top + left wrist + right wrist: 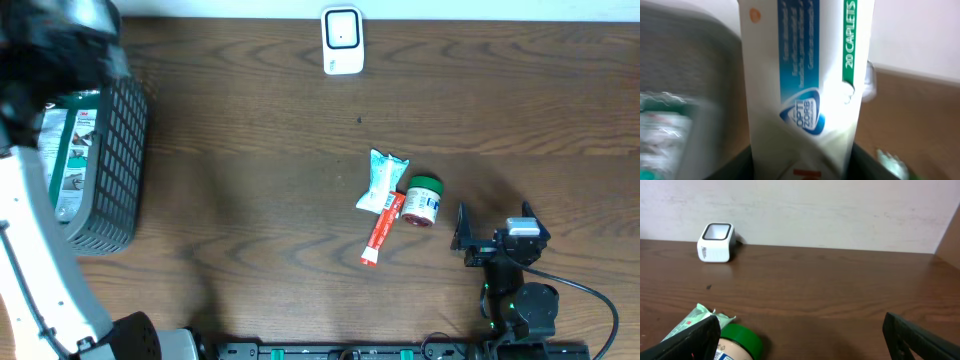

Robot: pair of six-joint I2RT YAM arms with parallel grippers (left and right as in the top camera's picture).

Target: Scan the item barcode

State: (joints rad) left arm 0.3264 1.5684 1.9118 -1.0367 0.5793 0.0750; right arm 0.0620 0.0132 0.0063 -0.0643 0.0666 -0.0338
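**White cardboard caplet box point(800, 75) grasped in the left claw point(797, 167), at the dark plastic mesh basket point(125, 150).**
The box's long axis runs out from the claw's fingers point(725, 170), up the left wrist view and leaning slightly, and its print reads along that axis. It is white with a blue panel, a green stripe marked "20 CAPLETS" and a blue swirl logo. Only the left wrist view shows it; overhead, the blurred arm over the basket hides it. The right claw point(495, 222) is released, its fingers spread wide, well apart from the basket.

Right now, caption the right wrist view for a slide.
Open right pincer facing green-capped bottle, pouch and white scanner on table.
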